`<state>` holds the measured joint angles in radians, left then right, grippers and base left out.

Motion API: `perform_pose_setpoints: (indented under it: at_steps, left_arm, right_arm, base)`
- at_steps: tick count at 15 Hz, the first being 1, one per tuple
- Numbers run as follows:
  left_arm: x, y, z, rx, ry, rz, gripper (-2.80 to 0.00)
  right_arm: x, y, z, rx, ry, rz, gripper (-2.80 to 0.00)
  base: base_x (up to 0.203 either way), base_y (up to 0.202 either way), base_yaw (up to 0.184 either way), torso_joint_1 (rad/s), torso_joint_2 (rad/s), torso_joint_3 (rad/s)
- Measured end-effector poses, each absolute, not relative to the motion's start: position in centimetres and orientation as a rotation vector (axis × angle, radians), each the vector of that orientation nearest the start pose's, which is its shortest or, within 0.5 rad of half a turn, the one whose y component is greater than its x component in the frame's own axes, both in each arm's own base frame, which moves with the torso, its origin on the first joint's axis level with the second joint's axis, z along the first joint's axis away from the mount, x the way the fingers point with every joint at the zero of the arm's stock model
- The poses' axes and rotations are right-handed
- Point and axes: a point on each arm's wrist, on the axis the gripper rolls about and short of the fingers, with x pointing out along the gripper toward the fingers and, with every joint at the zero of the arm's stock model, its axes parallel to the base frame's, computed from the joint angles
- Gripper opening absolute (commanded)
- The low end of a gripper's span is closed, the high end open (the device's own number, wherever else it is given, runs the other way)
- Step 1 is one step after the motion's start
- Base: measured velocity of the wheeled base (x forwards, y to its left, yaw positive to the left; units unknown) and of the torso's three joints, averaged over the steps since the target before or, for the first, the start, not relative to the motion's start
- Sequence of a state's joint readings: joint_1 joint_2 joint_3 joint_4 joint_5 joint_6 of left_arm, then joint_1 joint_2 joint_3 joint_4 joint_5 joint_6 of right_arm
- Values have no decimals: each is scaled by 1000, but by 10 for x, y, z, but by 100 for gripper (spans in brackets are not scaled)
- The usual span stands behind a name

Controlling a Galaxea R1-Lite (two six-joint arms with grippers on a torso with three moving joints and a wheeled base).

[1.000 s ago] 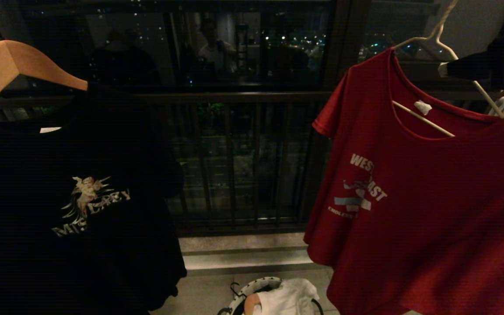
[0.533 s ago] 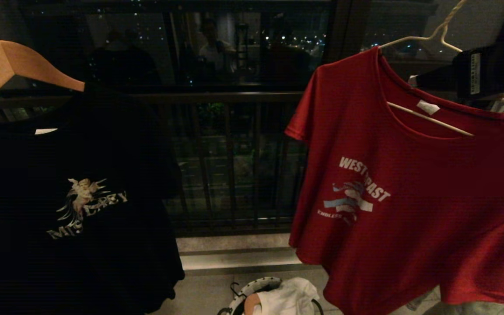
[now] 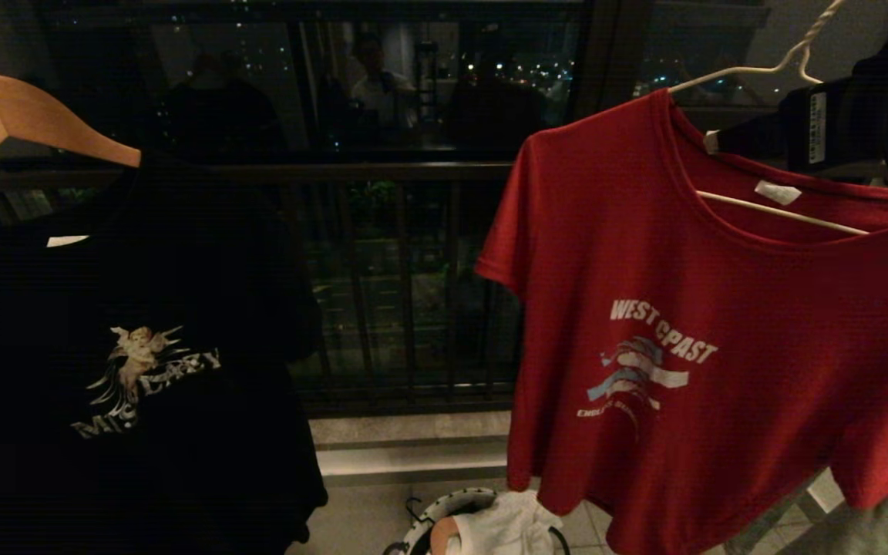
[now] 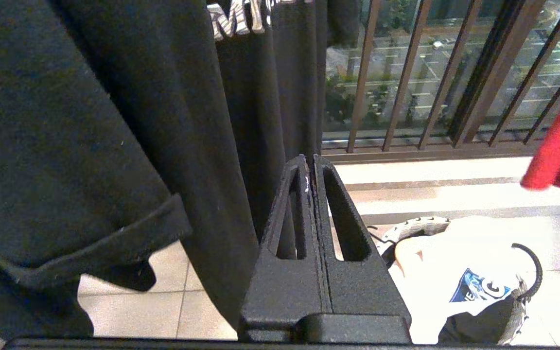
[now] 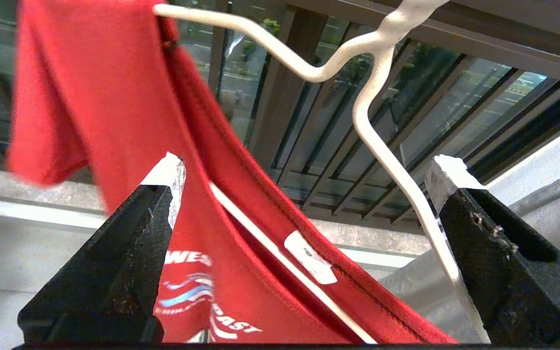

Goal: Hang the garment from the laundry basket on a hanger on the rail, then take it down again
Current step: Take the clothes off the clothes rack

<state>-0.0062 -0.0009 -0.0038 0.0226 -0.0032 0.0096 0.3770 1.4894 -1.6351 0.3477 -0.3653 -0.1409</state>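
The garment point(image 3: 721, 308), a red T-shirt with white lettering, hangs on the cream wire hanger point(image 3: 729, 72); the rail is out of view above. My right gripper point(image 5: 309, 169) stands open at the shirt's collar, high on the right of the head view. The hanger point(image 5: 382, 146) passes between its jaws, with one wire arm running close along a finger point(image 5: 455, 180). Nothing is clamped. The garment point(image 5: 114, 97) fills the space by the other finger. The laundry basket point(image 3: 444, 512) sits on the floor below. My left gripper point(image 4: 310, 160) is shut and empty, parked low beside the black shirt.
A black T-shirt point(image 3: 128, 347) on a tan wooden hanger point(image 3: 20, 116) hangs at the left. A white T-shirt point(image 3: 506, 528) lies in the basket point(image 4: 418, 224). A dark balcony railing point(image 3: 405, 293) stands behind the gap. Grey cloth point(image 3: 876, 524) shows at the lower right.
The red shirt and its hanger have swung leftward and the hanger now sits more level. My right gripper has moved left along the collar. The left gripper has stayed put.
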Motion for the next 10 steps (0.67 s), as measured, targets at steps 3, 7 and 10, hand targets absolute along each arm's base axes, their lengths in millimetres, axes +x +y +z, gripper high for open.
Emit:
perform_pose_setpoints:
  at_steps: [3,7,10]
  left_arm:
    - [-23,0,74,10,18,-9,-280]
    - [-23,0,74,10,18,-9,-280]
    - [-23,0,74,10,18,-9,-280]
  right_arm:
    - [222,79,379,-213,186,27,0]
    - [221,79,379,-212,186,27,0]
    - [218,78,380,-213,185,29,0]
  base:
    - [0,0,0,0,0,0]
    - [0,0,0,0,0,0]
    - [0,0,0,0,0,0]
